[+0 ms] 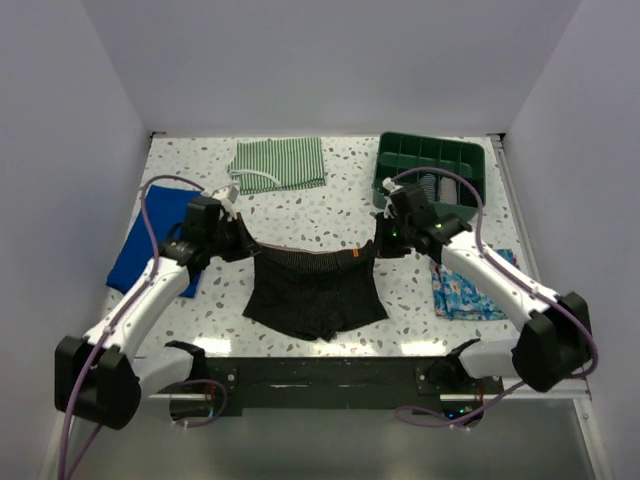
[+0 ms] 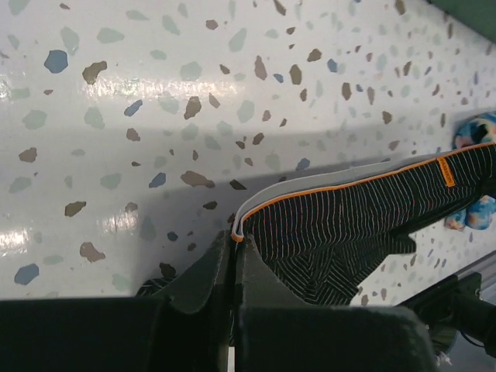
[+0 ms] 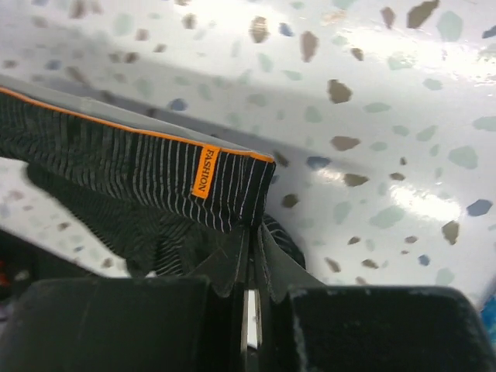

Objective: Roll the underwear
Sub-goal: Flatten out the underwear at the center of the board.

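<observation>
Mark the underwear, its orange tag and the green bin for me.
underwear (image 1: 318, 292): top external view, middle of the body fabric.
orange tag (image 3: 205, 172): right wrist view, centre of the FASHION label on the waistband.
green bin (image 1: 430, 147): top external view, its far wall.

We take this for a robotics lab cell: plain white panels (image 1: 330, 60) box in a speckled desk (image 1: 340, 215) on three sides, the white left arm (image 1: 150, 295) and right arm (image 1: 490, 275) stand bolted to a black rail (image 1: 330, 375) at its near edge, purple cables (image 1: 148, 215) loop from them, and a striped cloth (image 1: 280, 163), a blue cloth (image 1: 135, 255), a floral cloth (image 1: 472, 292) and a green bin (image 1: 430, 158) lie spread apart.
</observation>
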`<action>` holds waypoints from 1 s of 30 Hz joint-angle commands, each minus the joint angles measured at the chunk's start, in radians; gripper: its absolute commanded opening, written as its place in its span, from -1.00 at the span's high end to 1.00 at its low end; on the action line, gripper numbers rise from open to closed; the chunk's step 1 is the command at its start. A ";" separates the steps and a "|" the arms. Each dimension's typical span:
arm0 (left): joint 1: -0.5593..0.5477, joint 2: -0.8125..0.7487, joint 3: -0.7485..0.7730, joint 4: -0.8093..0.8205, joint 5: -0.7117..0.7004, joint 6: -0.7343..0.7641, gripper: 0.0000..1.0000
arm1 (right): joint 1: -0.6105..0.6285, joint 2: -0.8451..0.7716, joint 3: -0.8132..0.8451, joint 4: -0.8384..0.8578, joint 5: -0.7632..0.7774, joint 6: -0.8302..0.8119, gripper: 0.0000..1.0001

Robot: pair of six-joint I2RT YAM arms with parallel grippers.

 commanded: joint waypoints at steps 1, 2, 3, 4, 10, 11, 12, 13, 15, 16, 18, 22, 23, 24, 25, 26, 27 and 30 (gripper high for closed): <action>-0.002 0.144 -0.004 0.300 0.004 0.038 1.00 | -0.012 0.073 -0.032 0.206 0.109 -0.087 0.94; -0.002 0.168 0.002 0.346 0.006 0.042 1.00 | -0.017 0.085 -0.038 0.235 0.109 -0.089 0.93; -0.002 0.189 0.020 0.356 0.004 0.053 1.00 | -0.019 0.108 -0.041 0.273 0.109 -0.093 0.92; -0.002 0.220 0.028 0.369 0.000 0.058 1.00 | -0.022 0.114 -0.041 0.287 0.109 -0.102 0.89; -0.002 0.292 0.059 0.486 -0.014 0.088 1.00 | -0.025 0.169 -0.084 0.424 0.124 -0.109 0.82; -0.002 0.301 0.063 0.507 -0.013 0.093 1.00 | -0.025 0.180 -0.086 0.445 0.125 -0.109 0.78; -0.002 0.320 0.067 0.515 -0.010 0.101 1.00 | -0.025 0.195 -0.073 0.447 0.127 -0.106 0.74; -0.002 0.329 0.070 0.518 -0.017 0.104 0.99 | -0.026 0.227 -0.066 0.438 0.171 -0.089 0.61; -0.002 0.358 0.074 0.534 -0.034 0.104 0.93 | -0.031 0.267 -0.040 0.428 0.205 -0.072 0.45; -0.002 0.370 0.079 0.534 -0.051 0.104 0.92 | -0.032 0.316 -0.023 0.419 0.239 -0.067 0.39; -0.002 0.414 0.096 0.518 -0.075 0.107 0.75 | -0.035 0.372 0.040 0.364 0.262 -0.061 0.20; -0.001 0.464 0.109 0.518 -0.166 0.118 0.53 | -0.057 0.448 0.083 0.346 0.331 -0.037 0.11; -0.001 0.471 0.123 0.514 -0.183 0.119 0.32 | -0.061 0.438 0.089 0.333 0.337 -0.035 0.07; -0.001 0.484 0.138 0.497 -0.195 0.127 -0.05 | -0.063 0.423 0.101 0.327 0.334 -0.034 0.06; -0.001 0.488 0.155 0.454 -0.216 0.130 -0.15 | -0.065 0.407 0.100 0.330 0.319 -0.041 0.05; -0.001 0.487 0.180 0.449 -0.233 0.128 -0.21 | -0.063 0.368 0.095 0.342 0.299 -0.041 0.04; -0.001 0.475 0.185 0.413 -0.247 0.116 -0.33 | -0.063 0.355 0.094 0.343 0.243 -0.040 0.04; -0.001 0.441 0.205 0.354 -0.336 0.098 -0.47 | -0.063 0.317 0.095 0.315 0.132 -0.027 0.10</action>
